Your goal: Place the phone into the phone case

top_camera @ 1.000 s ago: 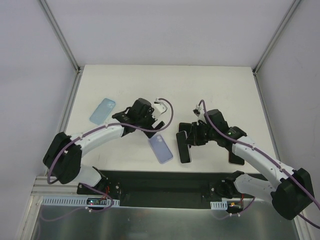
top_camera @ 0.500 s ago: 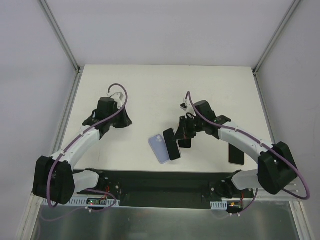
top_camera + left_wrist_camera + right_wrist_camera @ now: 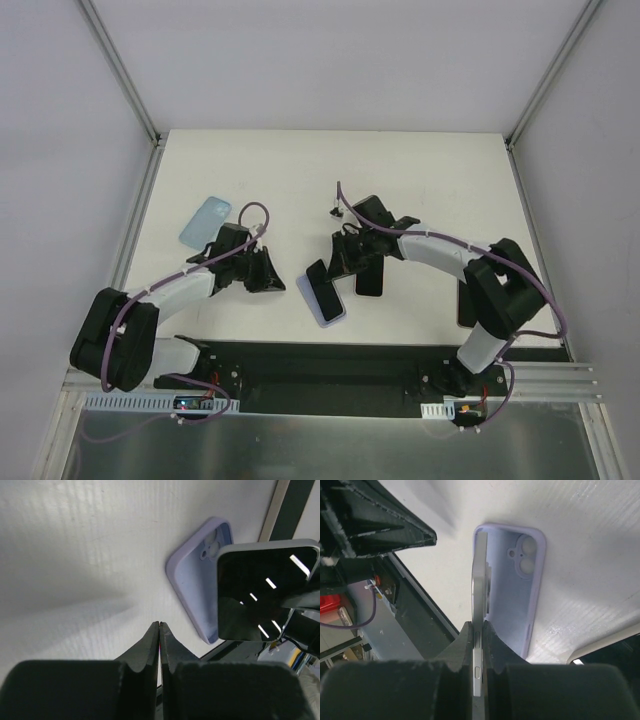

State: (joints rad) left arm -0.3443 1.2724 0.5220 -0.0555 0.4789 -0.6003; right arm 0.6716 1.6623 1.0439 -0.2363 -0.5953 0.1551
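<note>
The lilac phone case (image 3: 334,312) lies open side up near the table's front edge, also seen in the left wrist view (image 3: 192,580) and the right wrist view (image 3: 512,595). My right gripper (image 3: 341,262) is shut on the phone (image 3: 321,282), a black-screened handset with a silver rim. The phone (image 3: 479,590) is held edge-on between the jaws of my right gripper (image 3: 479,625), tilted over the case's right half. The dark screen of the phone (image 3: 260,590) faces my left gripper (image 3: 159,625). My left gripper (image 3: 276,283) is shut on nothing, just left of the case.
A light blue case (image 3: 205,220) lies at the far left. A second black phone (image 3: 371,277) lies flat right of the lilac case. Another phone (image 3: 463,308) is partly hidden behind the right arm. A black strip (image 3: 320,360) runs along the table's front edge.
My left gripper has swung away, come back beside the lilac case and shut empty. The right gripper has carried the phone leftward to over the lilac case.
</note>
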